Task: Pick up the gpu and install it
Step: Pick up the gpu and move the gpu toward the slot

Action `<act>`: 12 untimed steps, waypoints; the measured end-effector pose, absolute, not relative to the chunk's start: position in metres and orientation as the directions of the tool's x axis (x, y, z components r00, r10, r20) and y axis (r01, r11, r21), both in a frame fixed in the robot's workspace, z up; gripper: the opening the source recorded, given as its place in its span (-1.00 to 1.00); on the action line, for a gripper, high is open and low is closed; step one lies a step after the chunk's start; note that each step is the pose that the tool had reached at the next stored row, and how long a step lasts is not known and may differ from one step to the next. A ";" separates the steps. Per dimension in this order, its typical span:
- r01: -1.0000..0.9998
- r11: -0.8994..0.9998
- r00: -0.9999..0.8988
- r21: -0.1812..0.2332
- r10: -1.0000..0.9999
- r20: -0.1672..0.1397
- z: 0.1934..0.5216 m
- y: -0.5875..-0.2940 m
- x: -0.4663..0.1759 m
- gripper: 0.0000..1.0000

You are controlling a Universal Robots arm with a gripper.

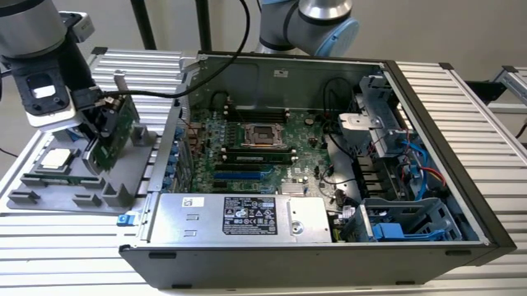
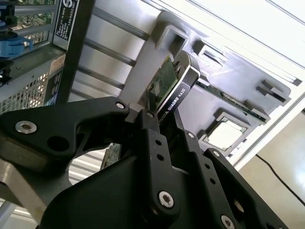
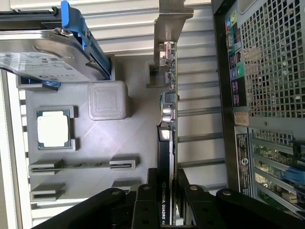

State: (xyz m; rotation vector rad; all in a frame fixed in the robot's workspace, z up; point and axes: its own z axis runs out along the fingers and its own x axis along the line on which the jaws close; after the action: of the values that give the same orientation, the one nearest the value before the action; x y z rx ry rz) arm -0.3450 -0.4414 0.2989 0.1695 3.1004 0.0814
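Gripping the gpu (image 3: 165,138) by one edge, the black claw (image 3: 167,183) is clenching it upright over the grey tray (image 3: 95,152), just beside the open computer case (image 1: 288,265). With so narrow a hold, the card is probably risking tilting and snagging in the tray's slot.

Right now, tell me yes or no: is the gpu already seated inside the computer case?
No, the pincer grips the gpu at the grey tray, outside the computer case.

Bright, even light fills the scene. Glare whitens the table (image 2: 248,19) beyond the gripper (image 2: 159,113); the case (image 1: 247,77) interior lies shaded.
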 end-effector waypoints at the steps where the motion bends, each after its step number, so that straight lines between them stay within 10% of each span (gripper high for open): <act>1: 0.108 0.993 -0.993 0.054 0.110 -0.033 0.300 -0.441 -0.345 -1.00; 12: 0.108 0.993 -0.993 0.054 0.110 -0.033 0.308 -0.442 -0.345 -1.00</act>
State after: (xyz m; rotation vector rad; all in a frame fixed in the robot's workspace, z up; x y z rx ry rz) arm -0.3449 -0.4415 0.3081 0.1690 3.1005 0.0815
